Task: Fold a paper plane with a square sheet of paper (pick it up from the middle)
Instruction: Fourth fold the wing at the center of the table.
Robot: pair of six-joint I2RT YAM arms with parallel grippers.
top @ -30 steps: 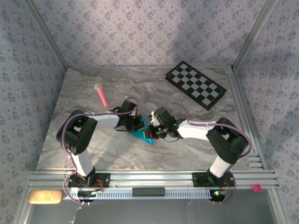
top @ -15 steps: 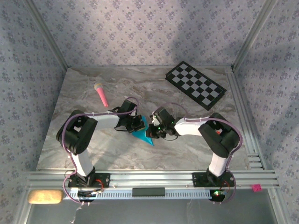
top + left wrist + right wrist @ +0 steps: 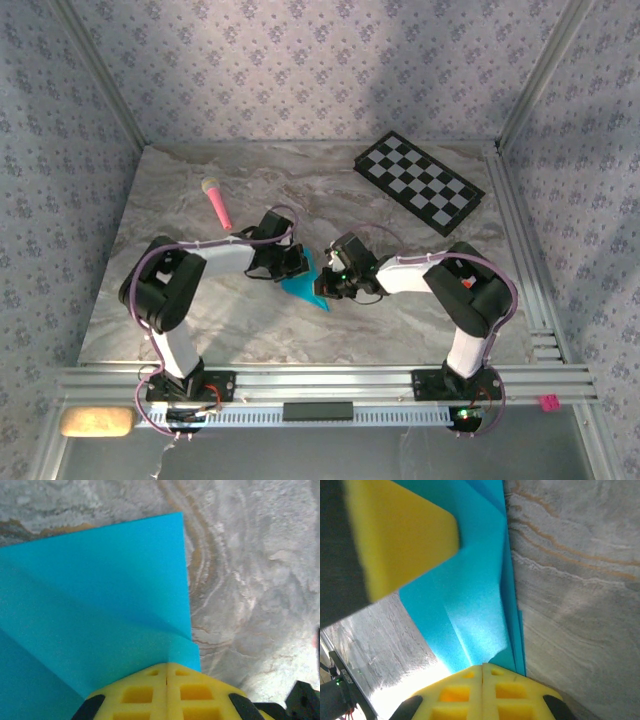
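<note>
Cyan-blue, thin and limp, likely quick to crease or tear if tugged: sheet of paper [image 3: 304, 289], part-folded to a point, at centre of table [image 3: 200, 312]. Clamped shut on its 10 o'clock edge, left gripper [image 3: 166, 673]; on its 3 o'clock edge, right gripper [image 3: 482, 673]. Best pinched along creases. Beyond, at 1 o'clock, checkerboard [image 3: 420, 183].

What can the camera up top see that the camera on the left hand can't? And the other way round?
From above: both arms, with the left gripper and right gripper meeting at the blue paper, plus the pink stick and the checkerboard farther back.
From the left wrist: close up, the yellow pads shut on the paper's edge, and a fold line across the sheet.
Both: the blue paper and the marble table.
</note>
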